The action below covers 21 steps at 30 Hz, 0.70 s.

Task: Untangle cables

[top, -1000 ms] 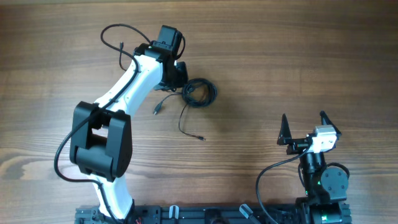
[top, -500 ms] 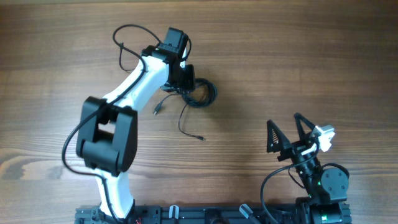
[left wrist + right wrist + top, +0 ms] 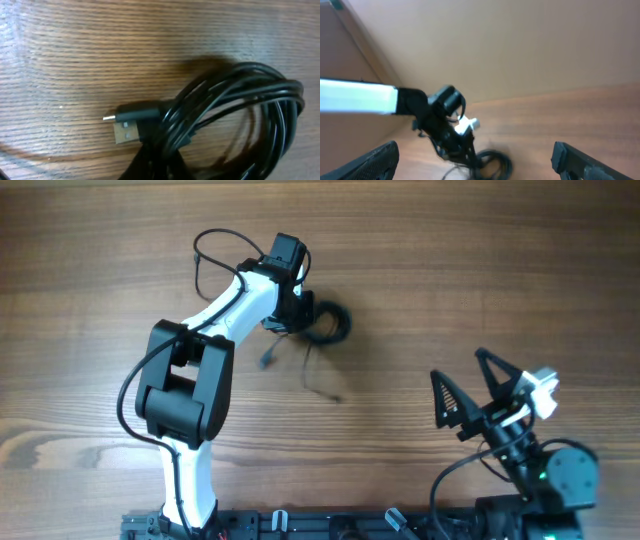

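On the wooden table (image 3: pixel 470 260), the left gripper (image 3: pixel 300 313) is clenched on the edge of the coiled black cables (image 3: pixel 332 323). The right gripper (image 3: pixel 457 364) gapes wide, well apart.

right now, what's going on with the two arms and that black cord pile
The left arm's tool is shut on the edge of a coiled bundle of thin black cables on the brown wooden table. A flat plug sticks out of the coil. The right arm's tool hangs open well away, holding nothing.
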Available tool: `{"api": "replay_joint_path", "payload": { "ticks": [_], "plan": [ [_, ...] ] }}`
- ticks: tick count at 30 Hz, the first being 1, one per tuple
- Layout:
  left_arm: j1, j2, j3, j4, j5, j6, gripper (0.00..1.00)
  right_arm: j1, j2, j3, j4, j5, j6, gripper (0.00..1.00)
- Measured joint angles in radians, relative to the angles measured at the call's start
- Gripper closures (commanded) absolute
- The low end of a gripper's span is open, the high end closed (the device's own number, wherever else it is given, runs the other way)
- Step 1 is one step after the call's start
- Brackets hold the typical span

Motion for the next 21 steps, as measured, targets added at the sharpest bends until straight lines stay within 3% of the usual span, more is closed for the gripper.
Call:
{"api": "replay_joint_path", "payload": {
  "ticks": [11,18,21],
  "plan": [
    [0.039,0.000,0.001,-0.032,0.051,0.035,0.96,-0.003,0.610,0.517,-0.571,-0.015,-0.124,0.00],
    [0.152,0.000,0.001,-0.057,0.333,0.187,0.96,-0.004,0.924,0.557,-0.530,-0.131,0.008,0.01],
    [0.191,0.000,0.001,-0.084,0.475,0.280,0.96,-0.005,1.031,0.557,-0.408,-0.274,0.053,0.09]
  ]
}}
